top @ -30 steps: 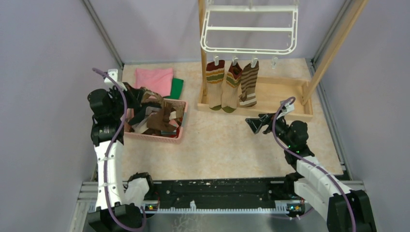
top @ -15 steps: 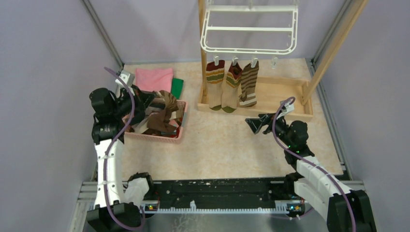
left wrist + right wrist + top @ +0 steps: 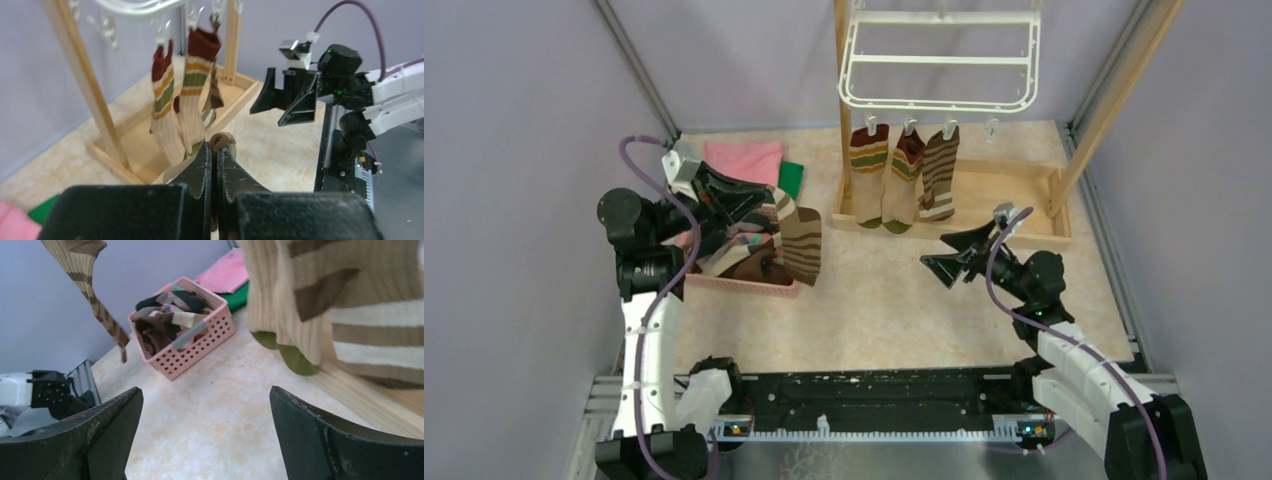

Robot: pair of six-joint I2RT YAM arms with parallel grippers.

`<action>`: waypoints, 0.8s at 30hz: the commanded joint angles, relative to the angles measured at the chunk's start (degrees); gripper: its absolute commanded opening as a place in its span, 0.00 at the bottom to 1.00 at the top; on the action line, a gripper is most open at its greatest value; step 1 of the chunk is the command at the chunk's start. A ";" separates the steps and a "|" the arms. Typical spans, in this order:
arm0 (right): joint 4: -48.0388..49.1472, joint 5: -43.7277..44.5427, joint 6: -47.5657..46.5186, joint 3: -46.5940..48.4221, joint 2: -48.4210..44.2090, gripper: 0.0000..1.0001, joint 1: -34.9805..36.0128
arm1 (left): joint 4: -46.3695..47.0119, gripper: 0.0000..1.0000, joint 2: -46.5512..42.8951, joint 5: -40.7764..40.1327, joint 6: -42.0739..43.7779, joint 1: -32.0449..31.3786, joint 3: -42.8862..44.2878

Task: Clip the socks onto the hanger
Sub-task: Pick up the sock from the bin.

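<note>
Pale purple walls close in a beige speckled desk (image 3: 874, 300), and the white hanger (image 3: 939, 60) hangs at the back from a wooden frame (image 3: 842, 110). Three socks (image 3: 904, 175) are already clipped along its near rail, with one bare clip (image 3: 992, 127) at that rail's right end.

The left end effector (image 3: 764, 203) is pinched tight on the toe of a brown-and-cream striped sock (image 3: 801, 242), which hangs straight down over the right rim of the pink basket (image 3: 754, 285), cuff lowest. The right end effector (image 3: 952, 254) hovers mid-desk with its jaws spread wide and nothing in them, facing left toward that sock.

From where the sock hangs, the bare clip lies up and well to the right, past the hung three. I'd say the right arm is the nearer one to it, so the sock has to travel rightward, cuff uppermost
</note>
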 commanded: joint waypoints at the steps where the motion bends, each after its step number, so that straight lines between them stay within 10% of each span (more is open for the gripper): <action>1: 6.53 -4.27 0.60 4.62 0.31 0.97 4.02 | 23.32 0.00 -1.11 2.57 -15.86 -2.87 1.91; 11: 4.96 -0.23 -8.09 15.20 11.08 0.98 27.02 | 25.15 0.00 1.75 -8.82 -13.25 -23.47 3.38; 24: 13.89 6.20 -0.42 17.71 19.99 0.91 33.82 | 31.15 0.00 3.22 -12.47 -13.61 -29.94 -3.09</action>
